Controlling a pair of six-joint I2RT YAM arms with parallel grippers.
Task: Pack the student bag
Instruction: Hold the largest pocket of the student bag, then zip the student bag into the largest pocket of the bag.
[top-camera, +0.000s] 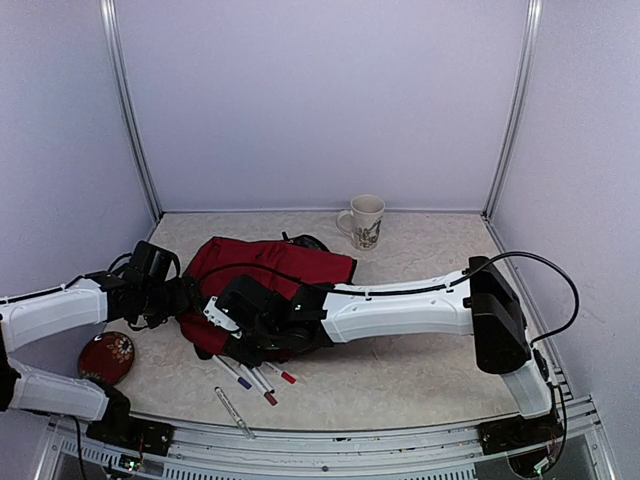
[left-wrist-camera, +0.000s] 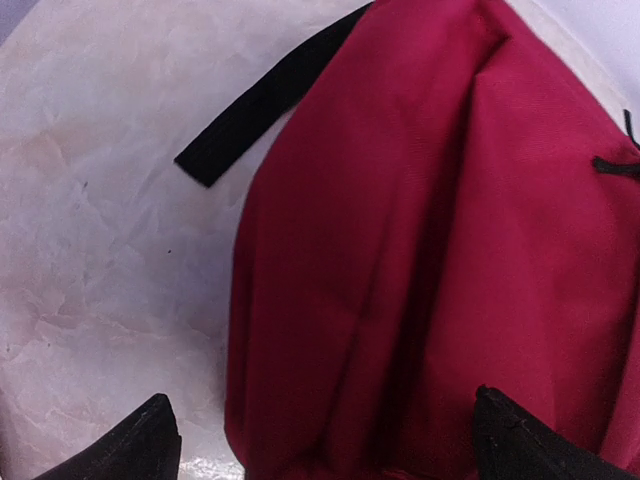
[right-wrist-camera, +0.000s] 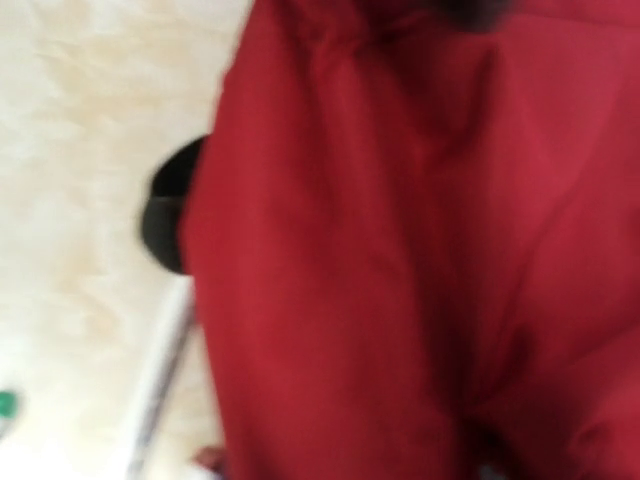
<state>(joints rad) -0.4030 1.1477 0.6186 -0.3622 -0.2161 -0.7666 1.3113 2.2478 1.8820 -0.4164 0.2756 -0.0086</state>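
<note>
The soft, limp student bag (top-camera: 250, 252) is best pinched at an edge; the left tool (left-wrist-camera: 325, 440) is spread apart, and the right tool's state cannot be told.

Nothing legible found in my three views. The mug (top-camera: 366, 221) carries a dark printed figure, too small to read as text. The student bag (top-camera: 270, 270) shows red fabric with no readable marking.
</note>
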